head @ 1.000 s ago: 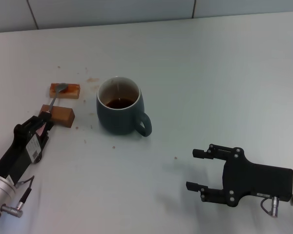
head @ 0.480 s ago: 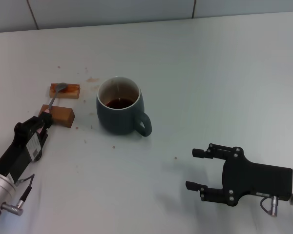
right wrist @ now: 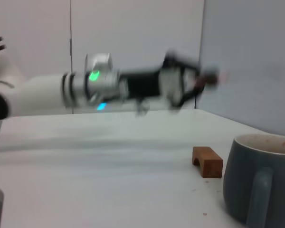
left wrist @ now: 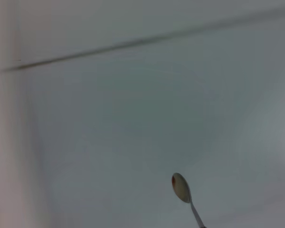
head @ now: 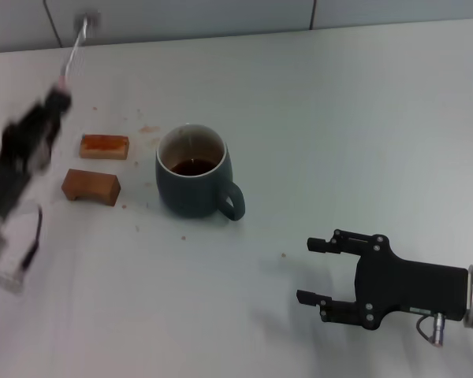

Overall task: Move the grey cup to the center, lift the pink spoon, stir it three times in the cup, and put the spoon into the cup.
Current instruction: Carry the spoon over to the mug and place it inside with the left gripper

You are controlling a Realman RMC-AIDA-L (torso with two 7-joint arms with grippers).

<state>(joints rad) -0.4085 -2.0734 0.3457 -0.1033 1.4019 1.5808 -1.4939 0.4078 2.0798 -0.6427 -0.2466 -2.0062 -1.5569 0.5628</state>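
At the far left of the head view you have the left gripper (head: 57,101) raised above the worktop (head: 339,118), its fingers closed on the pink end of the pink spoon (head: 73,49). The spoon sticks up and away from the gripper, with its metal bowl toward the back wall. In the left wrist view you see that silvery bowl (left wrist: 181,187) and a short piece of stem in the air, clear of everything else.

Just right of the arm, two small wooden blocks lie on the worktop: the orange-topped block (head: 104,146) farther back and the brown block (head: 91,186) nearer you, a little apart from each other.

Next comes the grey cup (head: 194,177), standing upright near the middle of the worktop with brown liquid inside and its loop handle turned toward the right and the near side. It sits just beside the blocks without touching them.

At the lower right, your right gripper (head: 319,272) hovers low over the worktop, well apart from the cup, its fingers spread wide and holding nothing.
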